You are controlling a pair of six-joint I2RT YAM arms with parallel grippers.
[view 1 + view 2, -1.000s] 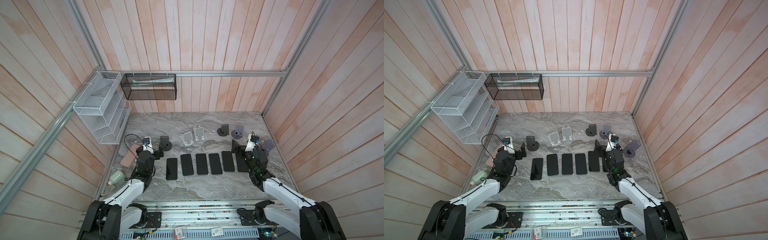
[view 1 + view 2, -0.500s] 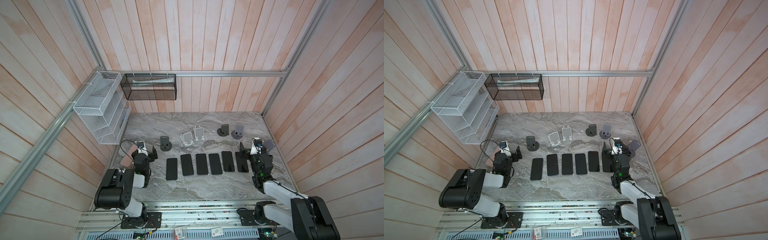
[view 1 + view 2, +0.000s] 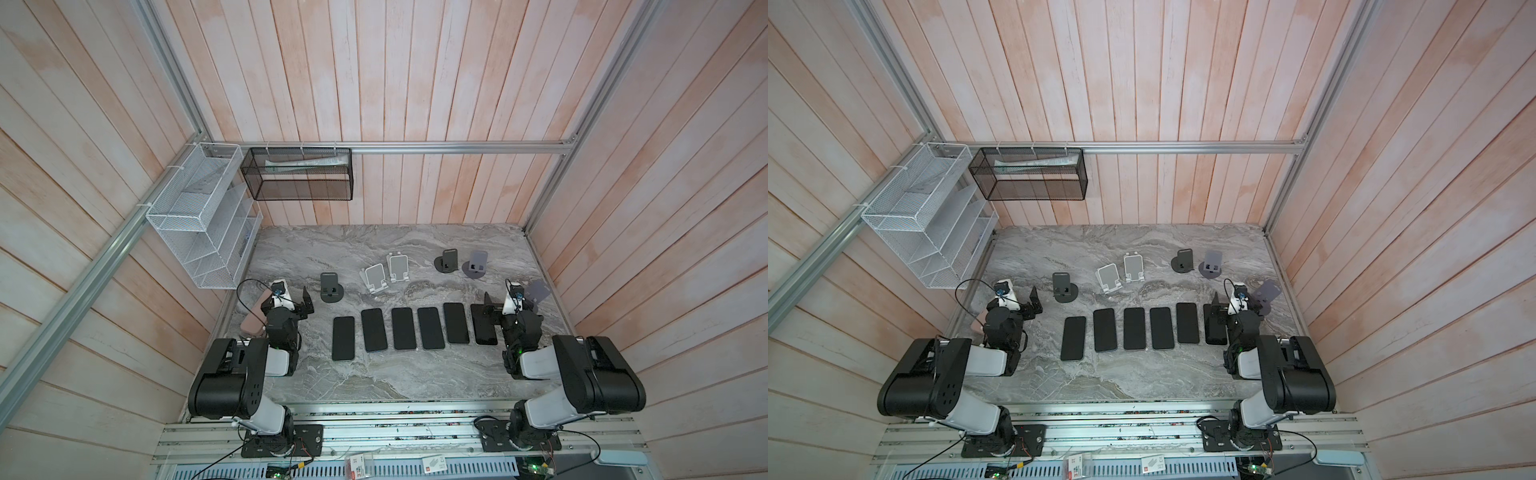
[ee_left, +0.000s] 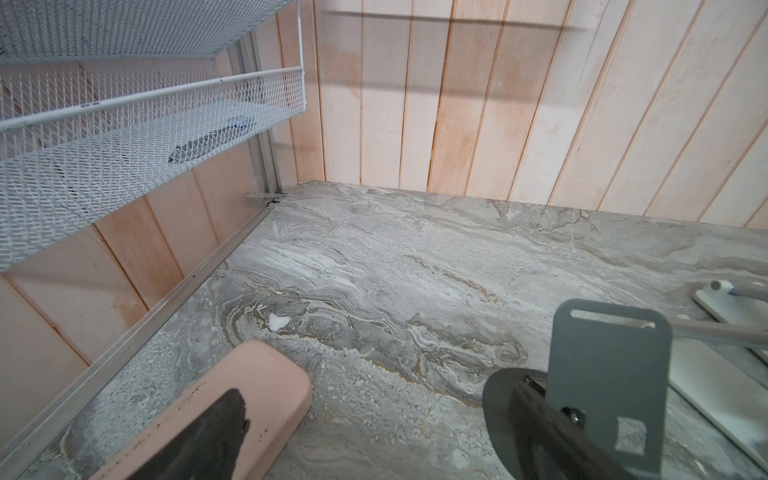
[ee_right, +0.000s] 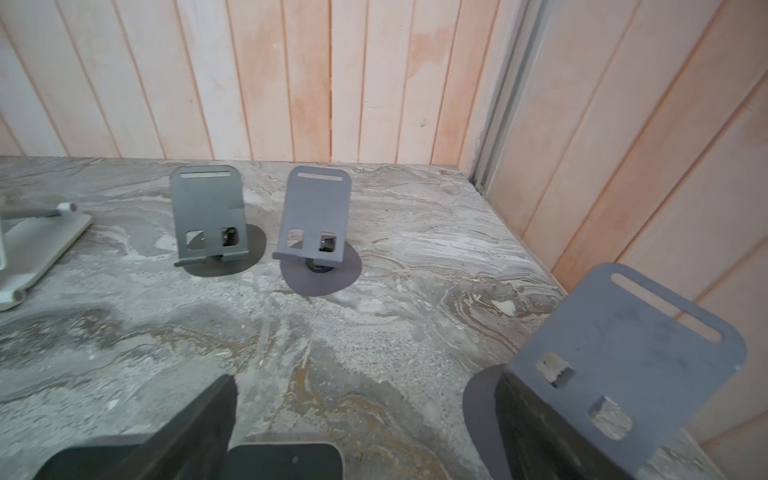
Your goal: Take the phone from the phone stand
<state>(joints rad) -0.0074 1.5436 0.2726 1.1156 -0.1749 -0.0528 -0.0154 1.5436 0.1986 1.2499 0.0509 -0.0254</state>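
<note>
Beside the left gripper (image 4: 380,390), spread and empty, sit a pink case (image 4: 266,386) and a grey stand (image 4: 611,365); the right gripper (image 5: 368,380), also spread, hangs above a black phone (image 5: 291,457).

Robot lab booth: plank walls (image 3: 415,75), aluminium frame (image 3: 415,147), marble tabletop (image 3: 374,374), left arm (image 3: 232,374), right arm (image 3: 594,374).

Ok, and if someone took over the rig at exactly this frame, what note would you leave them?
Left gripper: open, empty, between the pink object and a dark stand.
Right gripper: open, empty, above the rightmost phone at its far end, beside a grey stand.
Things: six phones lie flat in a row on the table; all six stands in view are bare.
Done: no phone sits on a stand.
Left: seemingly nothing; what the pink object is, I cannot tell.
</note>
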